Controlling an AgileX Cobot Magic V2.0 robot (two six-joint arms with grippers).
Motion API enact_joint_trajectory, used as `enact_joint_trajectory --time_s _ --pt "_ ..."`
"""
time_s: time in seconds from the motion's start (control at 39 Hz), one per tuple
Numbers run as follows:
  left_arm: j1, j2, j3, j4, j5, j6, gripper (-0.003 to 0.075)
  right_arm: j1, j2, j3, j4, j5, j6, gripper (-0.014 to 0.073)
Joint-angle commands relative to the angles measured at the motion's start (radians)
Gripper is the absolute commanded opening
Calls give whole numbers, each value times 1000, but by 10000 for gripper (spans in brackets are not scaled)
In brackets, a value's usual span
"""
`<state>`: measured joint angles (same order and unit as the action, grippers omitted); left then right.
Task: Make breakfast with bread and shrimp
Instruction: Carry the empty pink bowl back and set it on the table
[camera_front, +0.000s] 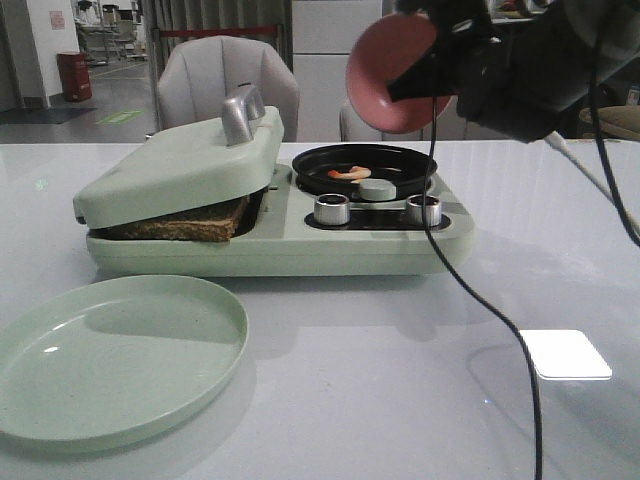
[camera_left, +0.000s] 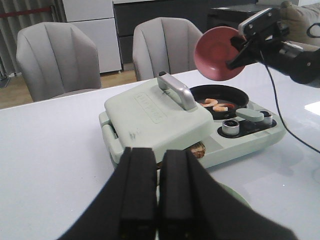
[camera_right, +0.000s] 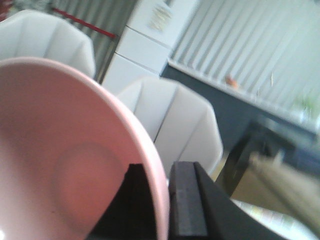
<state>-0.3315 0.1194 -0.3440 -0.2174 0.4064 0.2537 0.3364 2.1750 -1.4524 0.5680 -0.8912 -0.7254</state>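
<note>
**Two shrimp in the pan, pink bowl tipped on its side above them**

Two curled shrimp (camera_front: 349, 173) lie in the small black pan (camera_front: 364, 167) at the right end of the pale green breakfast maker (camera_front: 280, 215). Up above that pan, the right gripper (camera_right: 162, 200) is raised off the table and reaches in from the right, its wrist rolled so the pink bowl (camera_front: 392, 75) stands on edge, its open side facing the left and front. The wrist camera shows the bowl's rim pinched between the two black fingers (camera_right: 186, 205), one inside the bowl, one outside.

Over on the left, the sandwich plate's lid (camera_front: 185, 165) sits slightly ajar, and the bread (camera_front: 185, 225) peeks out beneath its front edge, brown crust showing. The left gripper (camera_left: 156, 200) hangs in the air short of the machine, pointing toward it, fingers close together with nothing between them. In front of the maker, near the table (camera_front: 420, 380) edge, rests a light green plate (camera_front: 115, 355), and two silver knobs (camera_front: 332, 209) sit on the panel below the pan.
</note>
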Motion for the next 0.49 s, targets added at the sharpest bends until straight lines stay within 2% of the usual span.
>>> enact_joint_trajectory --time_s 0.0,0.1,0.33,0.46 --pt "-9 9 -28 -15 -75 -10 113 -2 -142 -30 89 83 71 141" --pt "-9 9 -28 -15 -75 -10 113 -2 -220 -30 114 311 71 141" --pt "-9 9 -28 -15 -75 -10 113 -15 -415 -30 113 928 67 141" --pt "-9 9 -28 -15 -75 -10 113 -50 -484 -30 84 1153 67 141"
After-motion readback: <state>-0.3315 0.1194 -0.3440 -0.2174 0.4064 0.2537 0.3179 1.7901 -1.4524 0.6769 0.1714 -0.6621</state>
